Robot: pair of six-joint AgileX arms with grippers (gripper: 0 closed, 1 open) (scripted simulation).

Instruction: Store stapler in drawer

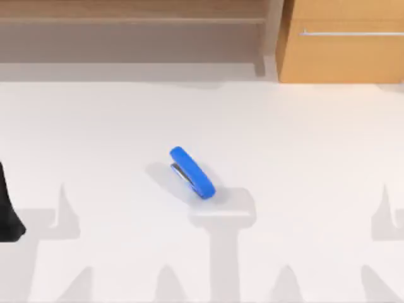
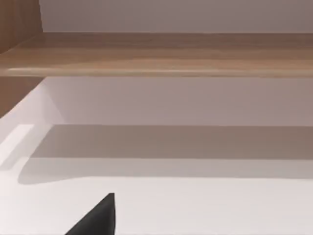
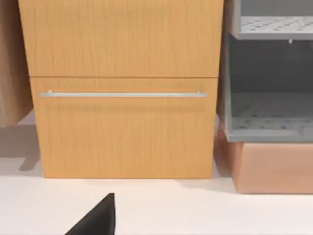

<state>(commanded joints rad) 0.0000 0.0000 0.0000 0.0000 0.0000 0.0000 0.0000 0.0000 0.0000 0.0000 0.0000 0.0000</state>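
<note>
The bright blue stapler (image 1: pixel 192 172) lies at the middle of the white table, slanted from back left to front right, with a grey strip under its top arm. The drawer (image 1: pixel 344 57) stands at the back right, pushed in, its silver bar handle (image 1: pixel 350 33) across the front. The right wrist view faces the drawer (image 3: pixel 122 132) and its handle (image 3: pixel 122 94) head on, with a dark tip of my right gripper (image 3: pixel 98 220) low in the picture. My left arm (image 1: pixel 7 211) is parked at the table's left edge, far from the stapler. Its gripper (image 2: pixel 98 220) shows as a dark tip.
A brown shelf unit (image 1: pixel 132 31) runs along the back left, and the left wrist view looks under its board (image 2: pixel 161 54). To the right of the drawer a grey perforated rack (image 3: pixel 269 112) sits on a light wooden block (image 3: pixel 274 166).
</note>
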